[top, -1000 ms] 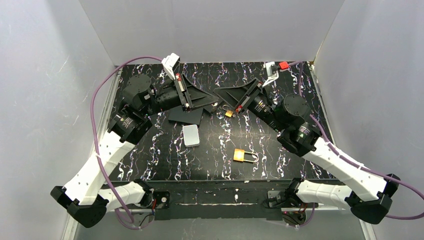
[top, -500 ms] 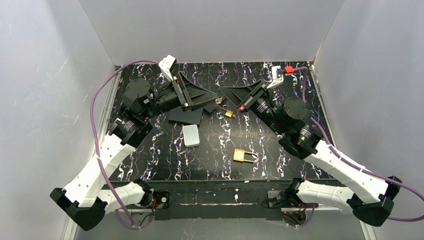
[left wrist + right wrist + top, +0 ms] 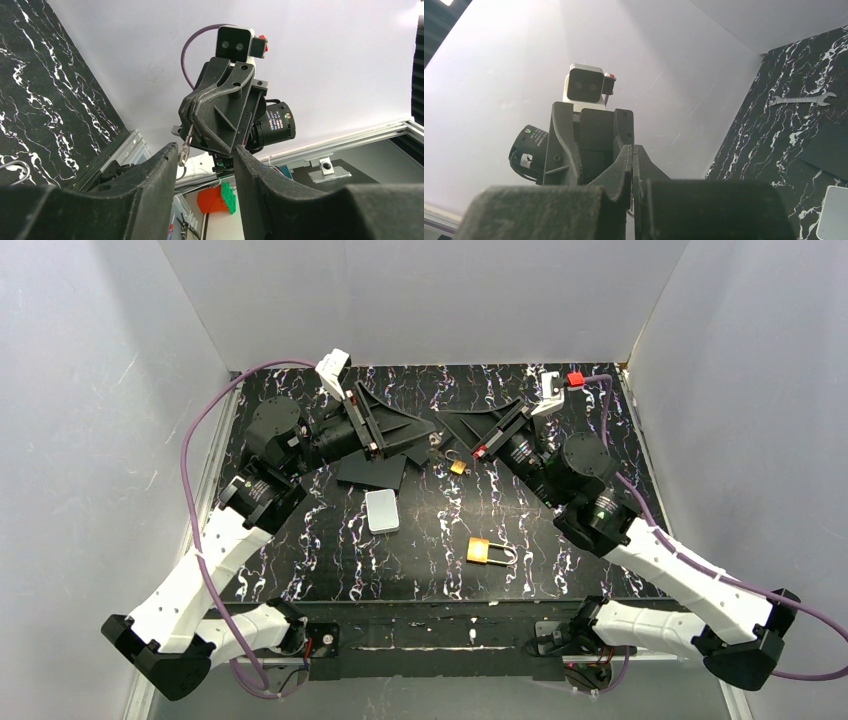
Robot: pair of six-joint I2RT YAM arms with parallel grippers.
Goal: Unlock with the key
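A small silver key [image 3: 184, 152] on a ring dangles from the tips of my right gripper [image 3: 192, 122], which is shut on it. From above the key [image 3: 437, 444] hangs between the two grippers at the back of the table. My left gripper [image 3: 205, 150] stands open, its left finger [image 3: 160, 170] just beside the key and not gripping it. In the right wrist view the right gripper [image 3: 631, 150] shows its fingers pressed together. A small brass padlock [image 3: 458, 467] lies on the table just below them. A larger brass padlock [image 3: 480, 551] lies nearer the front.
A grey box [image 3: 381, 510] lies left of centre, with a flat black plate [image 3: 370, 472] behind it under my left gripper [image 3: 425, 440]. A silver wrench [image 3: 804, 100] rests on the black marbled table [image 3: 420, 560]. White walls close the back and sides.
My left gripper went from shut to open and drew back slightly to the left. The key stays with the right gripper, which shifted a little toward the back.
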